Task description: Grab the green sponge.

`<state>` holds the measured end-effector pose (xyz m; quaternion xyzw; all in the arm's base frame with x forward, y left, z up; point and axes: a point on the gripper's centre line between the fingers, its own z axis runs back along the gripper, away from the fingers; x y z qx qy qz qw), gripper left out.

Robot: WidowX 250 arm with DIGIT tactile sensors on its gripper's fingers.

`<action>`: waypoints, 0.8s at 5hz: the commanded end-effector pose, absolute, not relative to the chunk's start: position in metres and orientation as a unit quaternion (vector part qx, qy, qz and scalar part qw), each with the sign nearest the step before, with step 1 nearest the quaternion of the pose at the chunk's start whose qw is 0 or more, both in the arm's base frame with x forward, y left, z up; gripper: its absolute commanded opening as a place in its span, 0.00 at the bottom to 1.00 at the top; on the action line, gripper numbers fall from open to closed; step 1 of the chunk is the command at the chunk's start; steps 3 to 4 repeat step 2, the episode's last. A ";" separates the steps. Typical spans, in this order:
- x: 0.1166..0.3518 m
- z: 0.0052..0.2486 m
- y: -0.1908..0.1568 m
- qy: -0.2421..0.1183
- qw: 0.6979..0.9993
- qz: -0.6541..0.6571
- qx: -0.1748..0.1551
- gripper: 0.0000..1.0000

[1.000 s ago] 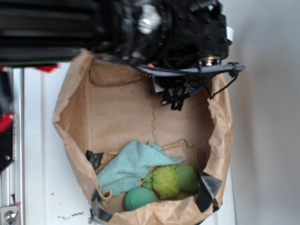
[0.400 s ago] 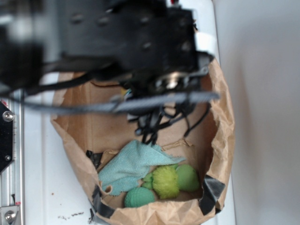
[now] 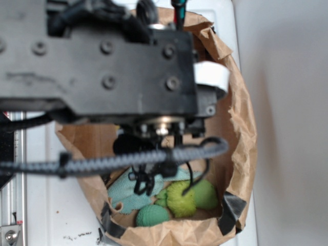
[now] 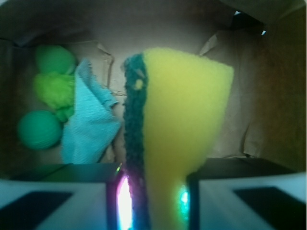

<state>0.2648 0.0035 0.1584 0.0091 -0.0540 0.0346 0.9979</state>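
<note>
In the wrist view the green sponge point(image 4: 182, 105) fills the centre. It is a yellow block with a dark green scouring face point(image 4: 133, 124) on its left side. My gripper point(image 4: 153, 179) is shut on its lower end, and the foam is pinched narrow between the two fingers point(image 4: 72, 196). The sponge hangs above the floor of the brown paper bag point(image 4: 249, 110). In the exterior view my black arm point(image 3: 102, 66) covers both the gripper and the sponge.
The paper bag's crumpled wall point(image 3: 241, 133) rings the workspace. At its near end lie a teal cloth point(image 3: 123, 189), a fuzzy lime ball point(image 3: 179, 197) and two smooth green balls point(image 3: 151, 215) point(image 3: 205, 193). Grey cables point(image 3: 128, 159) hang under the arm.
The arm has come much closer to the exterior camera and spread down the frame, hiding most of the bag. The cloth and balls have not moved.
</note>
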 end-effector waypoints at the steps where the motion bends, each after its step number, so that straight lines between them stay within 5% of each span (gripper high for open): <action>1: 0.276 0.198 0.011 -0.103 0.994 0.039 0.002 0.00; 2: 0.277 0.202 0.011 -0.105 0.994 0.033 0.028 0.13; 4: 0.277 0.202 0.011 -0.105 0.994 0.033 0.028 0.13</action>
